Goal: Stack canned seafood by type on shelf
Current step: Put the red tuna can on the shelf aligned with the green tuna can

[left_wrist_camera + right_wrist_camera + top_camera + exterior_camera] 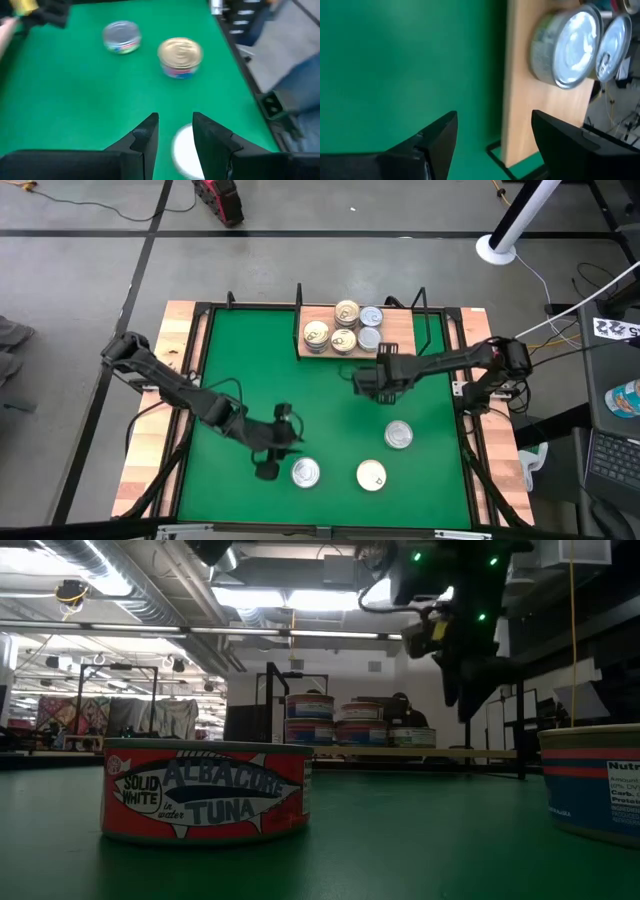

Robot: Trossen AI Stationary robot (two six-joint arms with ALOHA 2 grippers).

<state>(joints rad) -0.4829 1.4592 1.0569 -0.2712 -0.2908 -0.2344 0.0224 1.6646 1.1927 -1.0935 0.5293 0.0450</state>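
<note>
Sorting is midway: three tins remain loose on the green tabletop. The left tool hovers high just beside the silver-topped tin, fingers partly spread and holding nothing; the tin lies ahead of them, not between. Likely step: reaching for this tin; the next move calls for straddling it squarely before closing. The right tool hovers near the shelf, jaws spread, empty. The shelf holds the stacks: gold-topped tins on one side, silver-topped ones beside them. A gold-topped tin and another silver tin wait, well apart.
</note>
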